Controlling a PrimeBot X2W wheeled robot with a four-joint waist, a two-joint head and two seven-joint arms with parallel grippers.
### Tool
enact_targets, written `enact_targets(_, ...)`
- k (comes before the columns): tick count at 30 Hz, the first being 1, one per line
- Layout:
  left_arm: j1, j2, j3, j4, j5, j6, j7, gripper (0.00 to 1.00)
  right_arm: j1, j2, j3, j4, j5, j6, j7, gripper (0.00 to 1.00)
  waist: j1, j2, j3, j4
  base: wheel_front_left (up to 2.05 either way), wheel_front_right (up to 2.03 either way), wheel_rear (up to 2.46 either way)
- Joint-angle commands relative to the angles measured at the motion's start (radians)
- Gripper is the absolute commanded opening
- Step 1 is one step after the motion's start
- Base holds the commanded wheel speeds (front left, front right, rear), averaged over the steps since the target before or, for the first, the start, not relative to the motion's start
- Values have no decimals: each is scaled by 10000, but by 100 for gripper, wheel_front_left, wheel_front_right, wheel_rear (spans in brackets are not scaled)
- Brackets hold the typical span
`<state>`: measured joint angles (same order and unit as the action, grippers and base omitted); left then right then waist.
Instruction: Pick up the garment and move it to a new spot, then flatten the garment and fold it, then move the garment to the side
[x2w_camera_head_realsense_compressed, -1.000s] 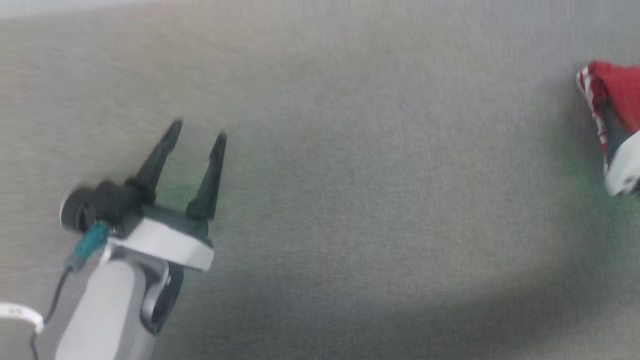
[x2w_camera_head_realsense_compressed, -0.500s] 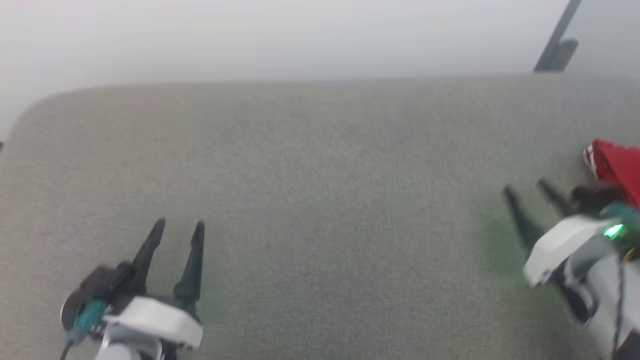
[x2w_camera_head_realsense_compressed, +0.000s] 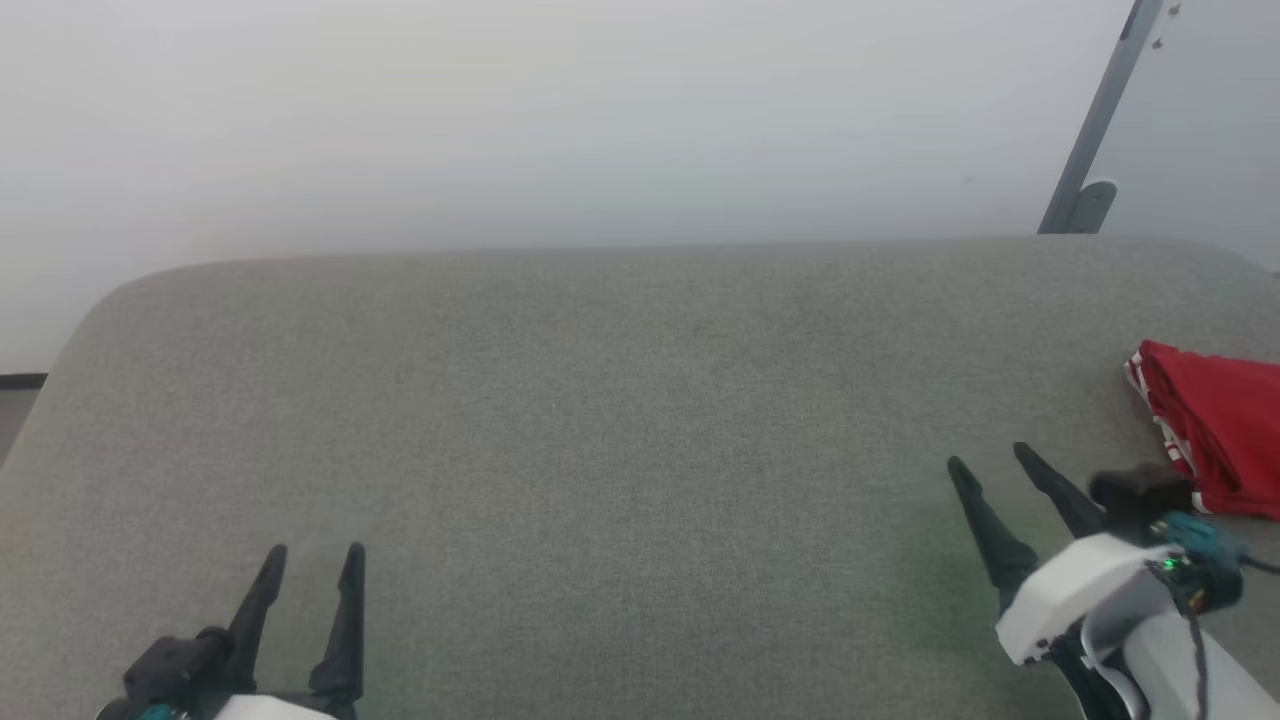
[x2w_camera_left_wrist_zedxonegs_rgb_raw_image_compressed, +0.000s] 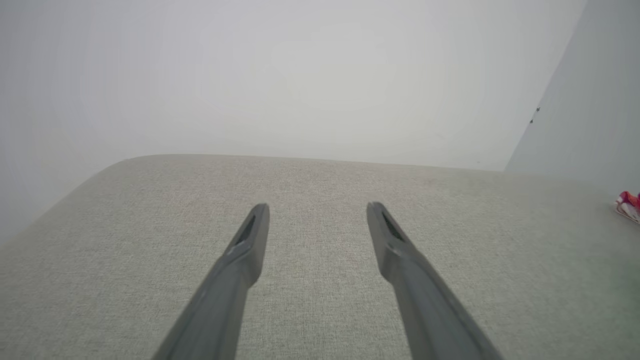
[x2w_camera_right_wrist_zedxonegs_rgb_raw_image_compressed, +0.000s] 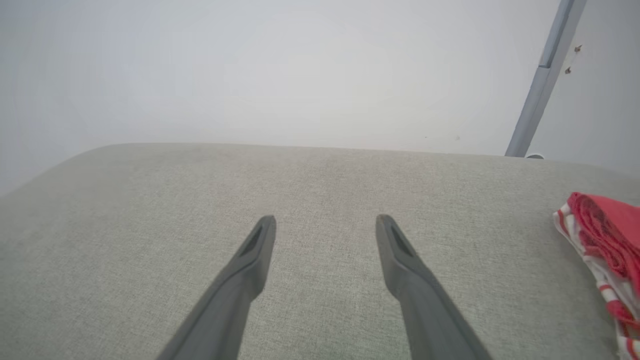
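1 red garment (x2w_camera_head_realsense_compressed: 1215, 440) at right edge on grey table (x2w_camera_head_realsense_compressed: 600, 400); 2 hands, left hand (x2w_camera_head_realsense_compressed: 316, 550) lower left, right hand (x2w_camera_head_realsense_compressed: 988, 456) lower right, both w/ fingers apart.

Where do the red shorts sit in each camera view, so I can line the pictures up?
Head view: the red shorts are at the right edge, mid-height, cut off by the frame.
Left wrist view: a small red bit at the far right edge.
Right wrist view: right edge, lower half.
Shared landmark: the grey fabric surface under them, its far edge meeting the white wall.
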<state>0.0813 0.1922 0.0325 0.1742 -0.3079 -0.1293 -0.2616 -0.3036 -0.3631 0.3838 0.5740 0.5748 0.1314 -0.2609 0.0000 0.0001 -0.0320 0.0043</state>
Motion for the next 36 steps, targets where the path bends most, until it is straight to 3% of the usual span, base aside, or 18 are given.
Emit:
enact_targets(1,199,-40,95,-126,21,-16,-42,100,383,63,-395,-390,-145,-14,-48,100,0,-1,-60,-16,0,0,0)
enact_targets(12,1032,-188,257,-977,124,-14,-42,100,2294,281,-2447,-2550,-949,-14,-46,100,0,-1,-205,88,0,0,0)
enact_targets(20,1605,-321,330,-1723,303,-14,-42,100,3524,694,-3622,-4283,-1500,-11,571,100,0,-1,-195,200,0,0,0)
enact_targets(36,1558,-440,327,-1911,308,-16,-42,100,4213,1410,-4289,-5608,-1853,-11,1274,100,0,-1,-174,207,0,0,0)
